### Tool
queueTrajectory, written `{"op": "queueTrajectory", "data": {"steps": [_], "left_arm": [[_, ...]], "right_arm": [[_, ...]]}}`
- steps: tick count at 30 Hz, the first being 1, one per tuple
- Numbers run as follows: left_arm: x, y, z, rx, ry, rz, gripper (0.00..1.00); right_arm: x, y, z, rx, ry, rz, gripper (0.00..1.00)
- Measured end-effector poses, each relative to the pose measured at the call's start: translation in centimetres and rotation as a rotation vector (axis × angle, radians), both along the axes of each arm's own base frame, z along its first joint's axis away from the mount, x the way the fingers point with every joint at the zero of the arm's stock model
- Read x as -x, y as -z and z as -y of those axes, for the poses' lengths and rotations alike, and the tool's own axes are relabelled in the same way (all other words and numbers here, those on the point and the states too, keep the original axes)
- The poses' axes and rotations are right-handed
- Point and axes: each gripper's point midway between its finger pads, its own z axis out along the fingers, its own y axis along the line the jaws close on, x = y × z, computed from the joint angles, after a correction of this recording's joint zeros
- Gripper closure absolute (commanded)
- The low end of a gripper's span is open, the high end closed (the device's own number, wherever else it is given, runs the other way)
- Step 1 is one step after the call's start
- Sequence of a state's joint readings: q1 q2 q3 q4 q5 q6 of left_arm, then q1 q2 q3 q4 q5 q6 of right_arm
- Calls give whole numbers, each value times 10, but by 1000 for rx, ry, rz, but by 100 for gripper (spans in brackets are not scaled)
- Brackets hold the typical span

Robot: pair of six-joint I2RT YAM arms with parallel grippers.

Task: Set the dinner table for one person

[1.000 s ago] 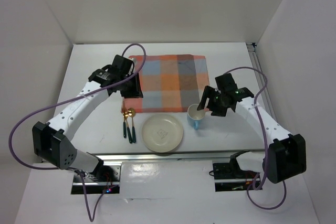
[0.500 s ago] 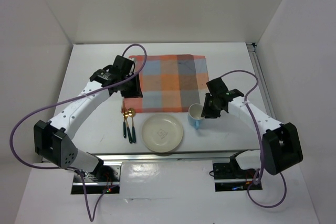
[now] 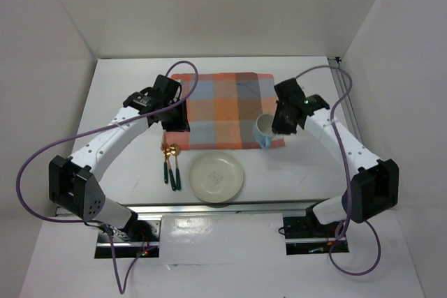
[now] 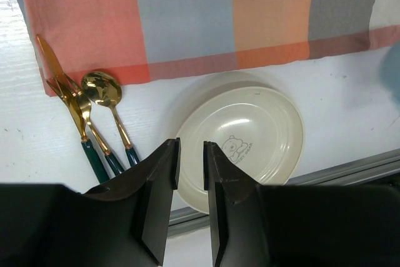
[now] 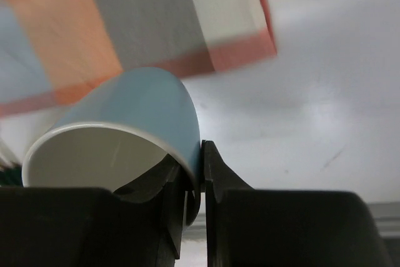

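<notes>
On the white dinner table (image 3: 122, 95) lies an orange-and-blue checked cloth (image 3: 223, 106). My right gripper (image 3: 274, 128) is shut on the rim of a light blue cup (image 3: 264, 130), one finger inside and one outside. The cup (image 5: 128, 114) hangs tilted over the cloth's near right corner. A cream plate (image 3: 216, 176) sits in front of the cloth. A gold spoon (image 4: 100, 87), fork (image 4: 78, 105) and knife (image 4: 49, 57) with dark green handles lie left of the plate (image 4: 256, 130). My left gripper (image 3: 176, 122) hovers over the cloth's left edge. Its jaws (image 4: 190, 161) stand slightly apart with nothing between them.
Metal rails run along the table's near edge (image 3: 230, 207) and right edge (image 3: 343, 82). White walls close in the back and both sides. Purple cables loop over both arms.
My right gripper has shut on the cup's rim and carried it up and back from beside the plate to the cloth's near right corner. The left arm has barely moved.
</notes>
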State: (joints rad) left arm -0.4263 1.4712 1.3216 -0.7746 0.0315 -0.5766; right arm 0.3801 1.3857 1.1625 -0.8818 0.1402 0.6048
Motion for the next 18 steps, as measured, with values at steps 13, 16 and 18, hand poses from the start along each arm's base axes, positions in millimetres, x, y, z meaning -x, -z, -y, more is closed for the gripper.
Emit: {"op": "queueTrajectory", "data": {"steps": [13, 16, 18], "left_arm": [[-2, -3, -2, -13, -14, 9, 61], [-2, -2, -3, -18, -18, 9, 63], [-2, -2, -3, -18, -17, 7, 63]], "right_arm": [[-245, -72, 0, 61, 84, 256, 100], [-272, -33, 14, 72, 110, 215, 100], [-273, -8, 24, 74, 120, 161, 100]]}}
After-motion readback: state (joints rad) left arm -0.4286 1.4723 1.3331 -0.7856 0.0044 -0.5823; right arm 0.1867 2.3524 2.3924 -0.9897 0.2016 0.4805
